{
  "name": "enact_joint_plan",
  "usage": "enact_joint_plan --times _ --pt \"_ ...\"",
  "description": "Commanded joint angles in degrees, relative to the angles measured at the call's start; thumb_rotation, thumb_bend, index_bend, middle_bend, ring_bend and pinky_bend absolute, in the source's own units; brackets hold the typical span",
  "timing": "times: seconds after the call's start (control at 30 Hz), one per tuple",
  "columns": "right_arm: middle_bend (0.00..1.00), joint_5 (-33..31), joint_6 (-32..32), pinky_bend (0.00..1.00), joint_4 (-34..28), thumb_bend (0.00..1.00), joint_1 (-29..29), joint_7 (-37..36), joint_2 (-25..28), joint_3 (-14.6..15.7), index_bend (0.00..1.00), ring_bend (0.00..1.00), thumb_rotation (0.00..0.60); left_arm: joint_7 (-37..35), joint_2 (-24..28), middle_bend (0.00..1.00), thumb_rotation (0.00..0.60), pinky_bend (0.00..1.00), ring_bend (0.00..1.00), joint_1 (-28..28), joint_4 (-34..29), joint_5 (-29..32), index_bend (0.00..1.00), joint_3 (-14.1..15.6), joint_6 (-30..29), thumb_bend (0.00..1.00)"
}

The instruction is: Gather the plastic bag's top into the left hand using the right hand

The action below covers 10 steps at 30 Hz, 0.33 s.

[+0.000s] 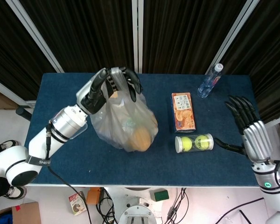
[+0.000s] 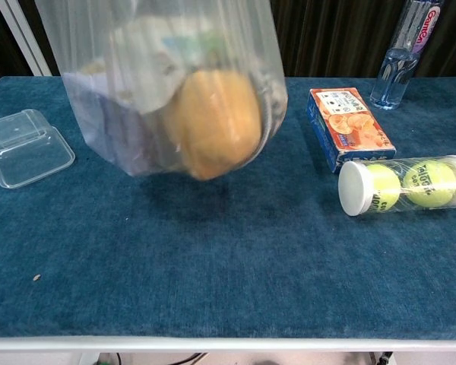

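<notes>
Plastic bag [image 1: 126, 123] in left hand [image 1: 119, 81]

A deep blue cloth was laid over the table [image 2: 235, 274]. Above it, a clear plastic bag [image 2: 167, 84] was filled with an orange-yellow lump and pale scraps. Right of the bag, an orange and blue box [image 2: 349, 125] was patterned with printed oranges. Just beside the box, a clear tube [image 2: 406, 185] with a white cap was packed with yellow-green balls. Black curtains [image 1: 84, 32] were crossed by white bars.
</notes>
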<state>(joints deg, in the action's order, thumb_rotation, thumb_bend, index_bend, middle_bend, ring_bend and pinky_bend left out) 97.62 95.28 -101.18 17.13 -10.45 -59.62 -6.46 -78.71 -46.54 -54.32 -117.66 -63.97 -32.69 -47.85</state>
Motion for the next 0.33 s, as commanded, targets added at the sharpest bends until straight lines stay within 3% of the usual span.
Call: enact_joint_plan --times 0.03,0.13,0.33 --pt "0.00 0.07 4.92 0.00 9.75 0.05 -7.83 -4.87 -6.11 5.94 0.00 0.00 0.600 5.40 4.39 0.49 0.121 0.52 0.38 -4.17 0.44 8.02 0.41 -5.48 3.40 0.11" --pt "0.00 -1.19 4.94 0.00 13.56 0.05 -9.70 -7.92 -8.07 7.08 0.00 0.00 0.600 9.48 7.13 0.48 0.120 0.51 0.37 -6.68 0.68 13.28 0.40 -7.85 5.88 0.11" --pt "0.00 -0.80 4.10 0.00 16.57 0.06 -10.74 -10.00 -9.73 7.91 0.00 0.00 0.600 15.26 9.62 0.46 0.121 0.50 0.36 -8.96 0.09 21.27 0.38 -9.41 8.56 0.11"
